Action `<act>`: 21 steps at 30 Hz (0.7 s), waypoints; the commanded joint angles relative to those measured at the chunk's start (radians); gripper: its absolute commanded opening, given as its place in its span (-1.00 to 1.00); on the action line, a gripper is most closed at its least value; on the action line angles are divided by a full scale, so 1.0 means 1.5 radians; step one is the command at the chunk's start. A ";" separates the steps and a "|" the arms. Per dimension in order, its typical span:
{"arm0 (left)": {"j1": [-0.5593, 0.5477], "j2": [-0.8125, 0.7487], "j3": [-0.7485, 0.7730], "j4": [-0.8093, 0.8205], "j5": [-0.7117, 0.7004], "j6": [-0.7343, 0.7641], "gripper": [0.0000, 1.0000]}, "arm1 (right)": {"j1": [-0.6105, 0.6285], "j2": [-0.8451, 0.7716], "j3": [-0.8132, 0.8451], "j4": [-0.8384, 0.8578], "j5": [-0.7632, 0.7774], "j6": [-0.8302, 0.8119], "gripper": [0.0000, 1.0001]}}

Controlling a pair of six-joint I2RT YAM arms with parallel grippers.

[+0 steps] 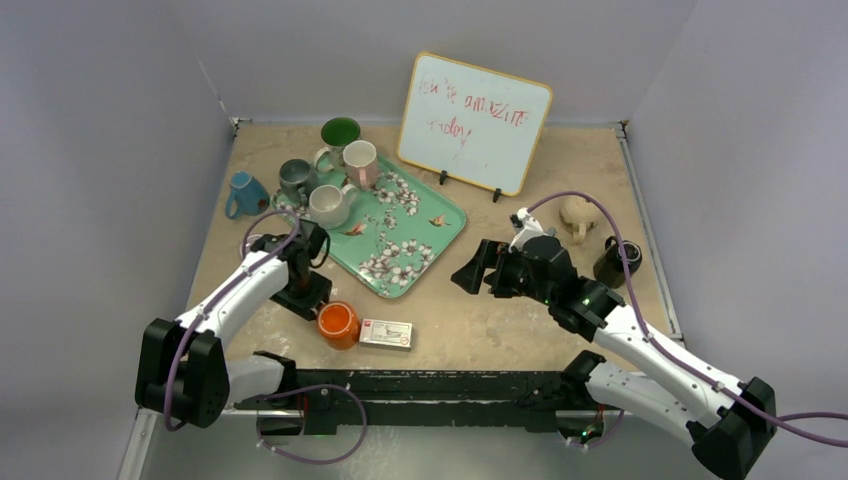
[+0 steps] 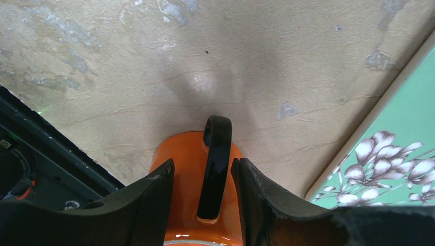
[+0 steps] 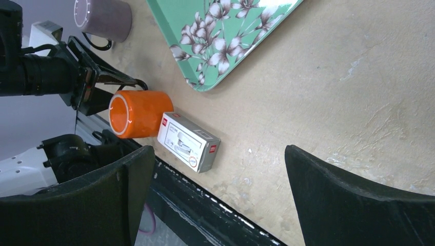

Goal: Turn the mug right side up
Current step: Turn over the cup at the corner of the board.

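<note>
Orange glossy mug (image 1: 339,325) with a black loop handle (image 2: 214,164) stands on the mottled beige counter (image 1: 500,320), close to its near edge, left of centre. The end facing up shows an orange disc inside a pale ring; I cannot tell whether that is base or mouth. Beyond it lies the green rectangular tray with white blossoms (image 1: 400,250), well apart from the mug. My right end effector (image 1: 470,270) hangs over the counter's middle, fingers spread wide with nothing between them. My left end effector (image 1: 318,300) sits just beside the mug, open, its two dark fingers (image 2: 149,205) straddling the handle with a gap showing on each side. A small white cardboard box with red marks (image 1: 386,333) lies flat just right of the mug.
</note>
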 commanded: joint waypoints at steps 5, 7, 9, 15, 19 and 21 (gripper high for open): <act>0.002 -0.005 0.010 -0.034 0.017 0.019 -0.13 | -0.003 -0.018 -0.002 0.007 0.004 -0.006 0.98; 0.002 0.003 0.014 -0.041 0.014 0.022 -0.13 | -0.003 -0.021 -0.002 0.007 0.006 -0.006 0.98; 0.002 0.006 0.013 -0.037 0.014 0.025 -0.13 | -0.003 -0.024 -0.003 0.011 0.006 -0.006 0.98; 0.002 0.010 0.006 -0.020 0.014 0.025 -0.38 | -0.003 -0.022 -0.002 0.019 0.011 -0.006 0.98; 0.002 0.022 0.013 -0.022 0.016 0.026 -0.64 | -0.002 -0.025 0.003 0.016 0.015 -0.007 0.98; 0.002 0.024 0.016 -0.025 0.017 0.031 -0.86 | -0.003 -0.028 0.004 0.015 0.015 -0.008 0.98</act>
